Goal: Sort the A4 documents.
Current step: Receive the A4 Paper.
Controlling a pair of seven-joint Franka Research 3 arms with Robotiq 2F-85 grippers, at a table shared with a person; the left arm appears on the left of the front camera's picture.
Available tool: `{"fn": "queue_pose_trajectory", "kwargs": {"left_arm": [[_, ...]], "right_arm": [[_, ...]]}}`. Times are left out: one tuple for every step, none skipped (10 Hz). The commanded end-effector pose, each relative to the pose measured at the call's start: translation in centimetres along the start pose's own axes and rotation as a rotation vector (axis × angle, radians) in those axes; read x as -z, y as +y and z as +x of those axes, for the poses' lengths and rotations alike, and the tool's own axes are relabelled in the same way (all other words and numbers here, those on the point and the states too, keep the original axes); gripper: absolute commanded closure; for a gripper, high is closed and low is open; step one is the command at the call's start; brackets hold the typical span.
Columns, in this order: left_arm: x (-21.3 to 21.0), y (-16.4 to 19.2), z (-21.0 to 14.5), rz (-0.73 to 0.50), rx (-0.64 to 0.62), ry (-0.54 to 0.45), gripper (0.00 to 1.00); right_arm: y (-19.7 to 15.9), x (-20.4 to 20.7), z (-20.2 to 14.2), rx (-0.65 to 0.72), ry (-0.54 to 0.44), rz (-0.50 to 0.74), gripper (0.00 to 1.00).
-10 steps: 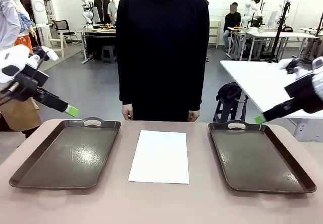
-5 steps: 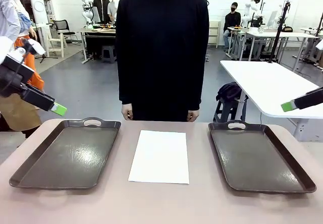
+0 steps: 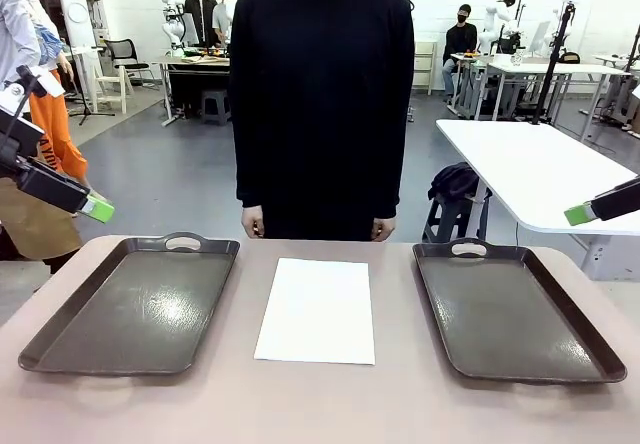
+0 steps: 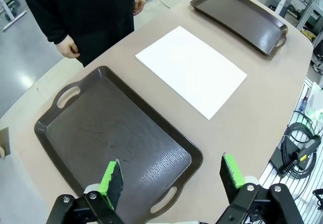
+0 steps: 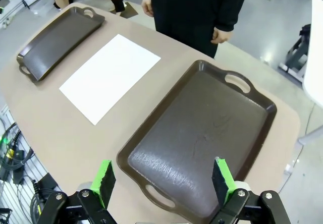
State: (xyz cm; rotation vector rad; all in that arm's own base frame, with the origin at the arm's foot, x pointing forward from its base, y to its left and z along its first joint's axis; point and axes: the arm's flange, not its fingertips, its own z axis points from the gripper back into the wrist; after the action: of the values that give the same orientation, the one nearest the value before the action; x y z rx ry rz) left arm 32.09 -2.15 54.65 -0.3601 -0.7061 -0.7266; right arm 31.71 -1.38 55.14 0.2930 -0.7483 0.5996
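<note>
The A4 documents lie as a flat white rectangle in the middle of the table, between two dark brown trays; I cannot tell how many sheets there are. My left gripper hangs open above the table's far left, high over the left tray. In the left wrist view the paper lies beyond that tray. On the far right, my right gripper is open in the air, over the right tray, with the paper off to its left. Neither gripper holds anything.
A person in a black top stands at the table's far edge, hands hanging by their sides. The left tray and the right tray carry nothing. A white table stands behind on the right.
Both arms have drawn outward, the left gripper towards the picture's left edge, the right towards its right edge. The paper and trays have not moved.
</note>
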Motion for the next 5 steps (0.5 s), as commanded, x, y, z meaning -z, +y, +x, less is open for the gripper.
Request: {"fn": "queue_pose_trajectory", "kwargs": {"left_arm": [[0.6, -1.16, -2.43, 0.004, 0.037, 0.013, 0.0], [0.46, -1.01, -2.51, 0.0, 0.044, 0.009, 0.0], [0.4, -1.05, -2.51, -0.002, 0.053, 0.008, 0.0], [0.37, -1.07, -2.52, -0.003, 0.049, 0.011, 0.0], [0.53, -0.9, -2.55, 0.029, 0.017, 0.04, 0.0]], "right_arm": [[0.51, 0.72, -1.56, -0.022, 0.024, -0.009, 0.0], [0.63, 0.85, -1.63, -0.025, 0.024, -0.004, 0.0], [0.69, 0.92, -1.76, -0.025, 0.023, -0.003, 0.0], [0.69, 1.14, -1.95, -0.02, 0.027, 0.0, 0.0], [0.71, 1.31, -2.19, -0.039, 0.026, 0.014, 0.0]]}}
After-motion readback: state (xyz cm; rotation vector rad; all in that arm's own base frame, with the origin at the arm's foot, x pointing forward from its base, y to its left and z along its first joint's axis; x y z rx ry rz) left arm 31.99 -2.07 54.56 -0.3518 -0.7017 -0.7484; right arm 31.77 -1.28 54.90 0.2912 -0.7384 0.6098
